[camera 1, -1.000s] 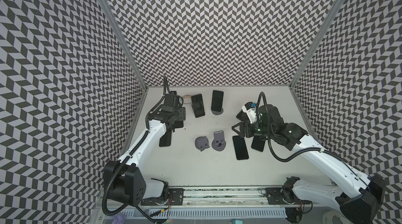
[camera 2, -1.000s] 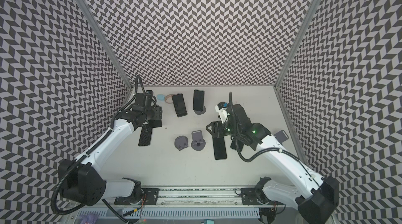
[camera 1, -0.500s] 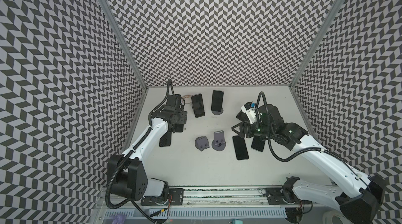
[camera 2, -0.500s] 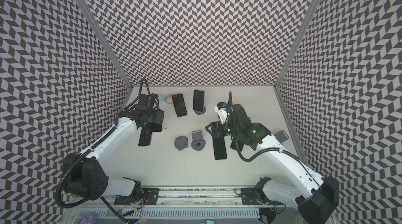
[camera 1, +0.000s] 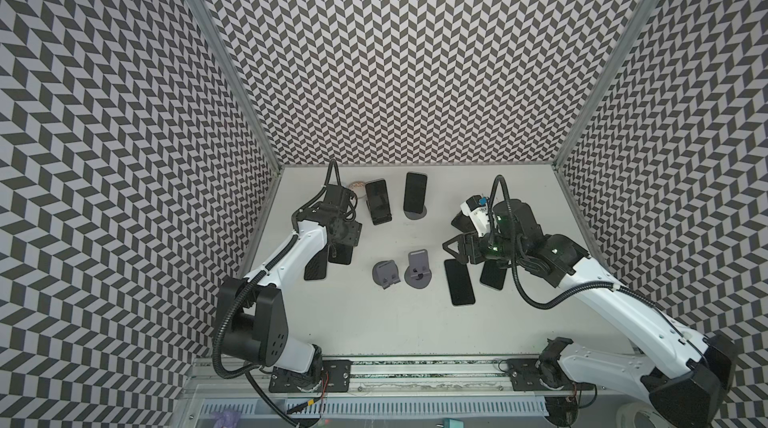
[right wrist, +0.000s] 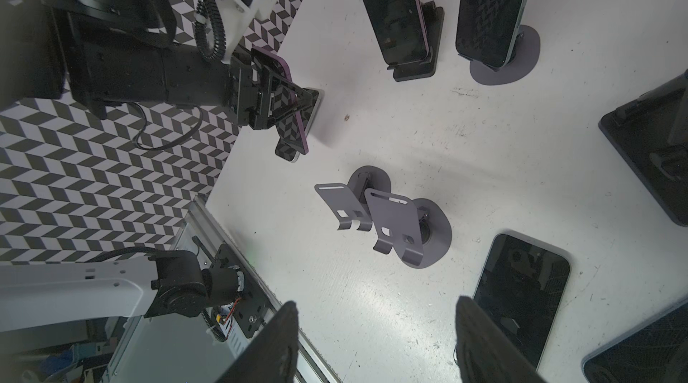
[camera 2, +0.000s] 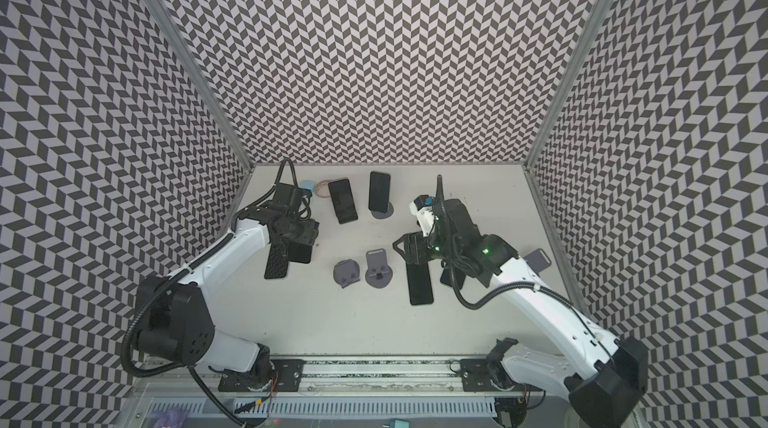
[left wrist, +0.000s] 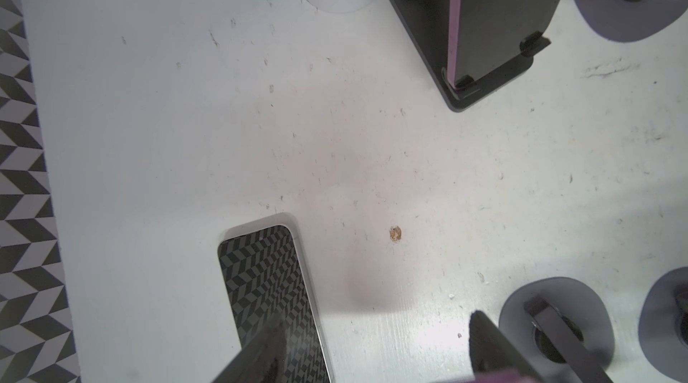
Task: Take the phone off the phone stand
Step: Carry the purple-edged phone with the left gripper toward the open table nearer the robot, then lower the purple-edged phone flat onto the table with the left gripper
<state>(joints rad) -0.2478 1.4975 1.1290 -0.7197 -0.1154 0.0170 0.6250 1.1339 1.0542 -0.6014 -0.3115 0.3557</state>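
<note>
Left gripper [right wrist: 294,102] is clamped on the purple phone [right wrist: 292,131], held near the table's [camera 1: 374,322] left edge, over a flat phone [left wrist: 268,280]. Right gripper [right wrist: 376,303] has its jaws apart and empty. A grey stand [camera 1: 417,270] and a second stand [camera 1: 385,274] sit empty mid-table.

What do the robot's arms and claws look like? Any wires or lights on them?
The left arm and right arm have smooth white shells with black joints and bulky black bases. Ribbed black cables loop alongside them. The left claw and right claw are black, with triangular open-frame fingers. Small green lights glow on the right arm.
</note>
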